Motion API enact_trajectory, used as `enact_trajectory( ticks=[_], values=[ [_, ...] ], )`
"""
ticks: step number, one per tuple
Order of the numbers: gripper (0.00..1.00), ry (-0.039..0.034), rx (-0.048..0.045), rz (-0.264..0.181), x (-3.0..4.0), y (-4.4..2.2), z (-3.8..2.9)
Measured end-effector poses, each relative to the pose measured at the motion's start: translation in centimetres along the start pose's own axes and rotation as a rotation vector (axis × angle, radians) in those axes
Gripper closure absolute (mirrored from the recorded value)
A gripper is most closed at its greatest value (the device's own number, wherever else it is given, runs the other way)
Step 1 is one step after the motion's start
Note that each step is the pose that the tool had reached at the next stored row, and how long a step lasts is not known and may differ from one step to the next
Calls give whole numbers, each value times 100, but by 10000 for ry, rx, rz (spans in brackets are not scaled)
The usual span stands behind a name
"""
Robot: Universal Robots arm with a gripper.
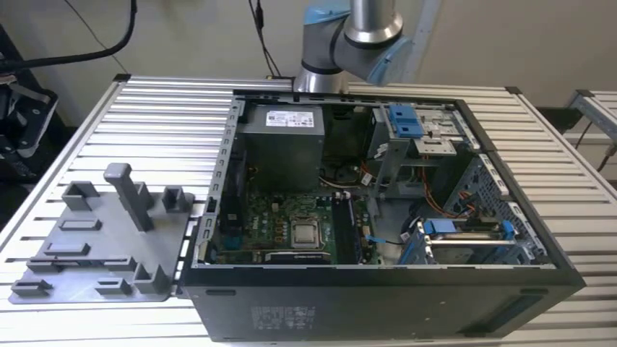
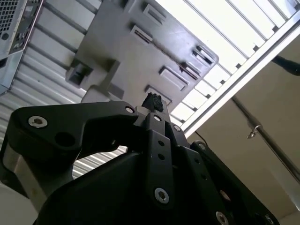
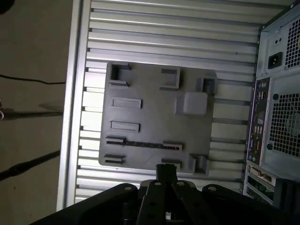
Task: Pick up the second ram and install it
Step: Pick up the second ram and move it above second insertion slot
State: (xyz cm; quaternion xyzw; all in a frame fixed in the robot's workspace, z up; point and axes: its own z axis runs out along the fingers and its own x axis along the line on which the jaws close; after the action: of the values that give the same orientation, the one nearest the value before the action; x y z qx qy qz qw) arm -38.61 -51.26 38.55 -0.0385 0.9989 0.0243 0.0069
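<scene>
Lower left in the exterior view sits a grey plastic holder tray [image 1: 111, 242]. The thin, dark second ram [image 3: 145, 144] is parked on edge in its slots. The black metal gripper [image 3: 165, 169] hovers nearby, fingers pinched together and clear of the stick.

Pretty clearly a robotics lab or test workshop, nothing homey here. A worktop [image 1: 144, 108] built from ribbed aluminium slats is seen, with an industrial robot arm [image 1: 352, 32] reared up behind an opened desktop PC case [image 1: 386, 307] and a black end effector [image 3: 166, 171] carried on it. The case is laid on its side with the motherboard [image 1: 289, 224] exposed, and a grey fixture plate [image 1: 97, 253] with slots and blocks is parked just beside it. Cables [image 1: 259, 29] are hung down a plain wall [image 1: 193, 36], and a bare floor [image 3: 33, 117] is seen past the worktop's edge.
</scene>
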Motion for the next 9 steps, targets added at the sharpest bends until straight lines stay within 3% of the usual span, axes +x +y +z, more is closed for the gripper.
enact_trajectory(
  ticks=[9],
  values=[
    [89, 31, -7, -638, 0, 0, 0]
  ],
)
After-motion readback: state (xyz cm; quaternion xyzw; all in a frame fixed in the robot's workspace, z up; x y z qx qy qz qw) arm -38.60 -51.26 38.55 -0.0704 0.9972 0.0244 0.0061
